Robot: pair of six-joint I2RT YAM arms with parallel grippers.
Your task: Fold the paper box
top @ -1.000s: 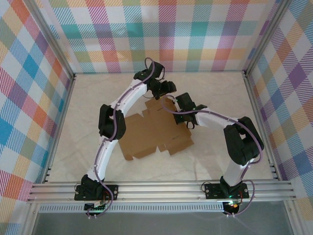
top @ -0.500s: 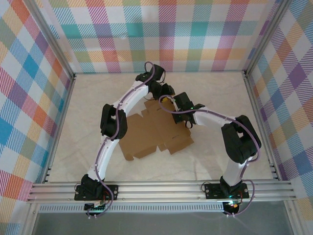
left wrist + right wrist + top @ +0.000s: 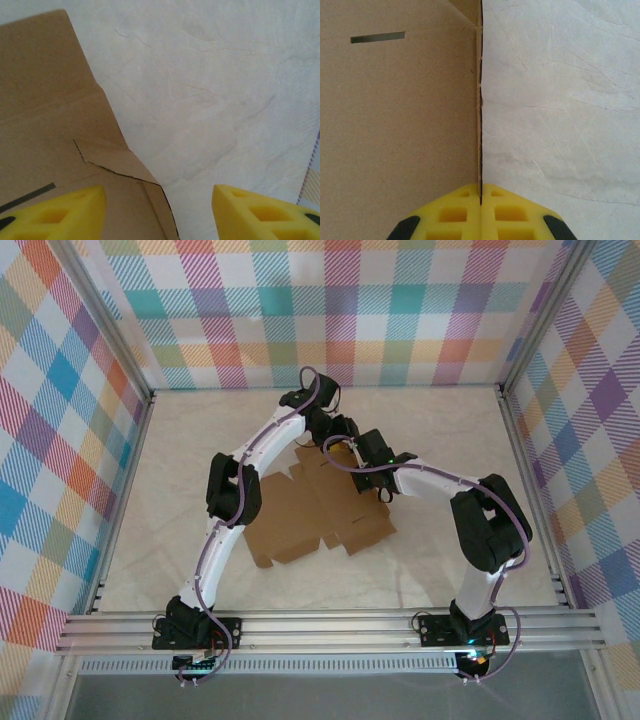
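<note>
1. I see the paper box (image 3: 300,515) lying as an unfolded sheet in the middle of the desk (image 3: 450,560).
2. My right claw (image 3: 480,210) pinches its edge.
3. My left claw (image 3: 159,215) is spread over its edge.

Overhead view looks down; 2 wrist views sit close above the paper box (image 3: 395,125).

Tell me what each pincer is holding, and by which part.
The right pincer is shut on the paper box, pinching the sheet's thin outer edge between its fingertips. The left pincer is open and holds nothing.
</note>
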